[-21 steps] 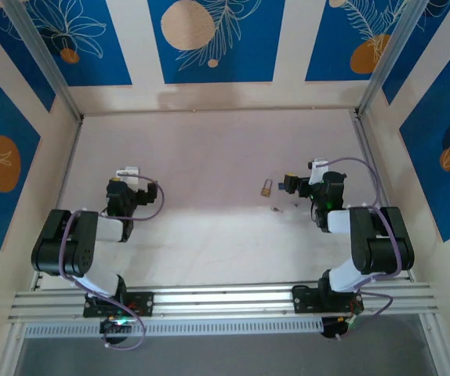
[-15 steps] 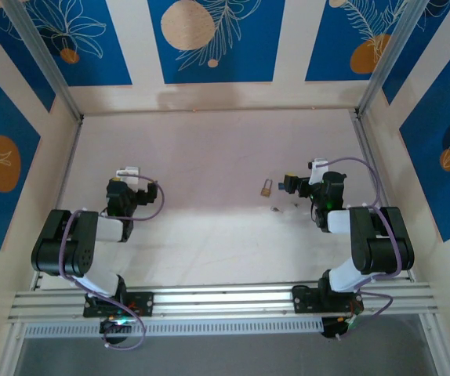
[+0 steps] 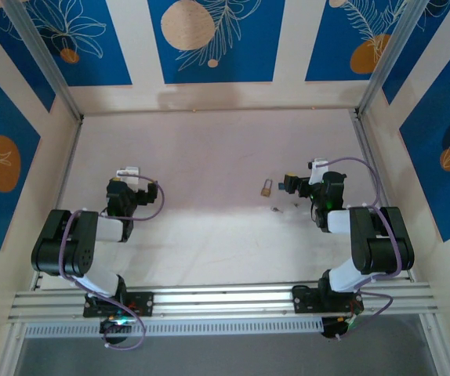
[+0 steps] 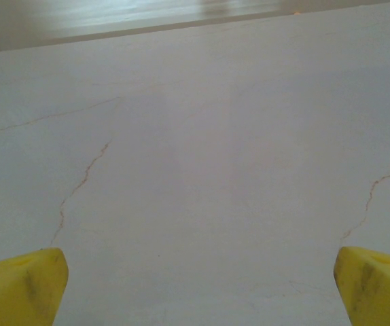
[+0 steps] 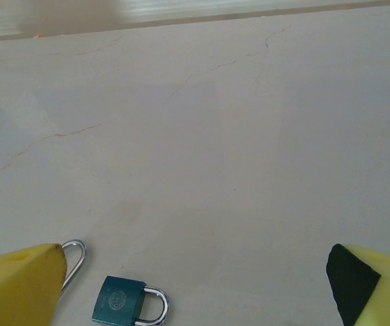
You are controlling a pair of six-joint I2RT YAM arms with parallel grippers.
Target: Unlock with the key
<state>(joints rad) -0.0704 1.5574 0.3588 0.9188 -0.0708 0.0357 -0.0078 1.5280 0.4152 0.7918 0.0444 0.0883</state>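
Observation:
A small brass padlock [image 3: 266, 187] with a silver shackle lies on the table just left of my right gripper [image 3: 297, 186]. A tiny dark item [image 3: 274, 209] lies below it, too small to identify. In the right wrist view a small teal padlock [image 5: 123, 302] with a silver shackle lies flat near my left fingertip [image 5: 18, 285]. A silver loop [image 5: 75, 261] pokes out from behind that fingertip. My right gripper [image 5: 195, 288] stands open with nothing between its fingers. The key is hidden or too small to pick out. My left gripper [image 3: 127, 174] [image 4: 195, 288] is open over bare table.
The pale table [image 3: 209, 149] has thin cracks [image 4: 79, 183]. Patterned walls and metal posts [image 3: 378, 63] close it in on three sides. A metal rail [image 3: 225, 301] at the near edge carries both arm bases.

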